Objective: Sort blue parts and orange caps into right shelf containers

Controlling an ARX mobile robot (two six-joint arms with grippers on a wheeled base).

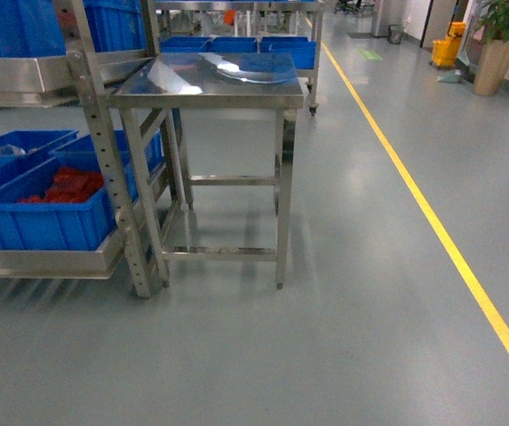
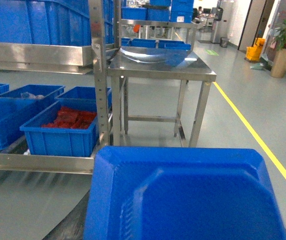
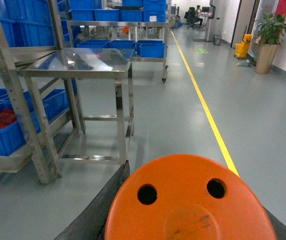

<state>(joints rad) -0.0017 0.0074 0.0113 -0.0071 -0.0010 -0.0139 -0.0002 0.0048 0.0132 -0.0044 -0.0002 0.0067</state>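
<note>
A grey floor (image 1: pixel 361 337) is crossed by a yellow line (image 1: pixel 432 222). A steel rack (image 1: pixel 103 177) is seen at the left, and a steel table (image 1: pixel 210 84) stands just beside it, its top bare and shiny. Blue crates (image 1: pixel 45 209) are held on the rack's lower shelf; red pieces (image 1: pixel 69 185) lie in the nearest one. More crates (image 3: pixel 150 48) are set on a far cart.

A blue part (image 2: pixel 182 200) fills the bottom of the left wrist view, close under the camera. An orange cap (image 3: pixel 190 202) with two holes fills the bottom of the right wrist view. Both grippers' fingers are most likely clenched on these things.
</note>
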